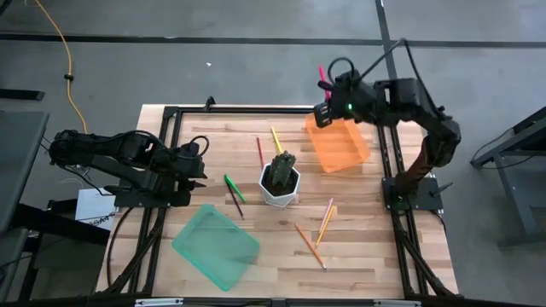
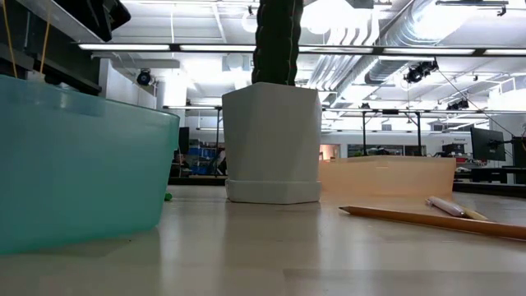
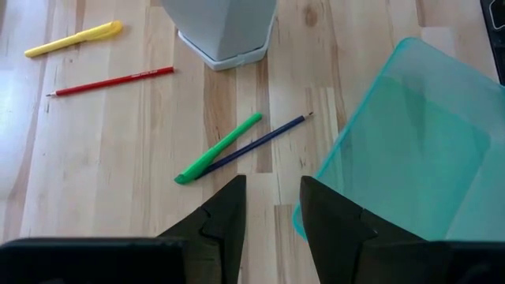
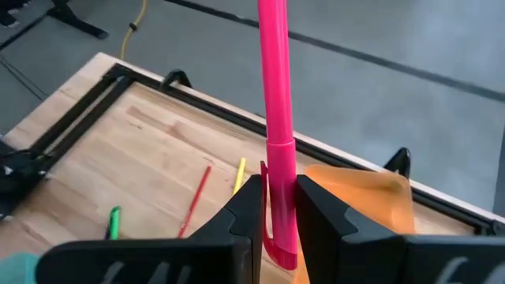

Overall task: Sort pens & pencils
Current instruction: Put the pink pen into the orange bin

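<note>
At the left of the pale wooden desk (image 1: 358,256), the left gripper (image 3: 272,207) hangs well above the boards with its dark fingers (image 3: 225,217) parted and grasping nothing, just beside the translucent teal plastic bin (image 1: 216,246). Just ahead of those fingers a short bright green pen (image 3: 218,148) lies crossed with and touching a thin dark pencil (image 3: 264,140). Farther in, a thin red pencil (image 3: 110,81) and a short yellow pen (image 3: 72,39) lie near the white faceted planter holding a dark green cactus (image 1: 280,181). On the desk's near side, right of the planter, a long orange pencil (image 1: 309,245) and a yellow-orange pencil (image 1: 325,221) lie angled toward each other, nearly meeting. At the far right corner the right gripper (image 4: 278,229) is raised above the translucent orange plastic bin (image 1: 338,143), its fingers (image 4: 246,213) clenched on a bright pink pen (image 4: 278,110) that stands upright between them.
</note>
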You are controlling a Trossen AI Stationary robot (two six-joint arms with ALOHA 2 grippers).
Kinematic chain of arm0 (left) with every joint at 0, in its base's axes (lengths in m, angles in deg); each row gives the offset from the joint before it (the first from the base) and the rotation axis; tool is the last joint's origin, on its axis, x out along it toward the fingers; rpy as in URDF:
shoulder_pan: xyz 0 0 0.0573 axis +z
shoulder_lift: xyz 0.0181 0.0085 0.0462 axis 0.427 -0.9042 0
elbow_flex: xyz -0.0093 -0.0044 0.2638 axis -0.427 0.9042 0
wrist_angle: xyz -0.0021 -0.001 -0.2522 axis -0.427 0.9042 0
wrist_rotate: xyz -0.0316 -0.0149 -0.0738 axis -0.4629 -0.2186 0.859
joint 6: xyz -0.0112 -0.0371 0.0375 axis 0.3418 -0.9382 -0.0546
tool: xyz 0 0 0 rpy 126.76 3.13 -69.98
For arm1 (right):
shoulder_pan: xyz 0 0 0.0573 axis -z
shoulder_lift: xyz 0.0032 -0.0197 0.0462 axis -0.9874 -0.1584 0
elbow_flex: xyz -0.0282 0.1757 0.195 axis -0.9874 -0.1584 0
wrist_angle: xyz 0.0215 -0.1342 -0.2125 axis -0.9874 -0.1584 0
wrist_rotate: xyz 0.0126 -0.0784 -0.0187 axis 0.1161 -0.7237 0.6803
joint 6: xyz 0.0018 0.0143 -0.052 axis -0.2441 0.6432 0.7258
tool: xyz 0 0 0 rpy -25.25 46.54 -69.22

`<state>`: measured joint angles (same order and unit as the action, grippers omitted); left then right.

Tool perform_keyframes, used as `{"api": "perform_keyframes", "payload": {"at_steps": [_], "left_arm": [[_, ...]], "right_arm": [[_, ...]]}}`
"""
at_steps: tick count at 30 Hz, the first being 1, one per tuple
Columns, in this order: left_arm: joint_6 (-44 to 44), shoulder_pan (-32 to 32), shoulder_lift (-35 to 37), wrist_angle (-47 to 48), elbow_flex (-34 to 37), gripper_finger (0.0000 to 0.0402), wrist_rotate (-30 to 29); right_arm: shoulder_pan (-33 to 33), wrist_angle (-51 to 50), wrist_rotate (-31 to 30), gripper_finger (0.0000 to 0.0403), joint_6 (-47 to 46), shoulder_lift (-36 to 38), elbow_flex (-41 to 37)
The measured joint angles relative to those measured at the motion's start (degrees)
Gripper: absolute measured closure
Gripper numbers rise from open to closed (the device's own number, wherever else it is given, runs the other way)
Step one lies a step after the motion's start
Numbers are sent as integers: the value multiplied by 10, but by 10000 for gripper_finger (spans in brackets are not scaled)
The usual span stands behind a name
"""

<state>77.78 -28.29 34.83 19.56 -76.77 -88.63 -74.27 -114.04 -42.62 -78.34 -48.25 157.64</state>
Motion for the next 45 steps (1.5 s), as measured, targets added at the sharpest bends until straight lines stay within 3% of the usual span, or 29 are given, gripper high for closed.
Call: {"api": "perform_keyframes", "payload": {"at_steps": [13, 23, 34, 45], "left_arm": [[-2, 0, 0, 0, 0, 293, -2], [-10, 0, 0, 0, 0, 293, -3], [-17, 0, 0, 0, 0, 293, -9], [-32, 0, 0, 0, 0, 293, -9]], "right_arm": [[159, 0, 110, 357, 89, -3, 0], [239, 0, 182, 357, 127, -1, -25], [249, 26, 229, 357, 146, 33, -268], [276, 228, 321, 357, 107, 132, -545]]}}
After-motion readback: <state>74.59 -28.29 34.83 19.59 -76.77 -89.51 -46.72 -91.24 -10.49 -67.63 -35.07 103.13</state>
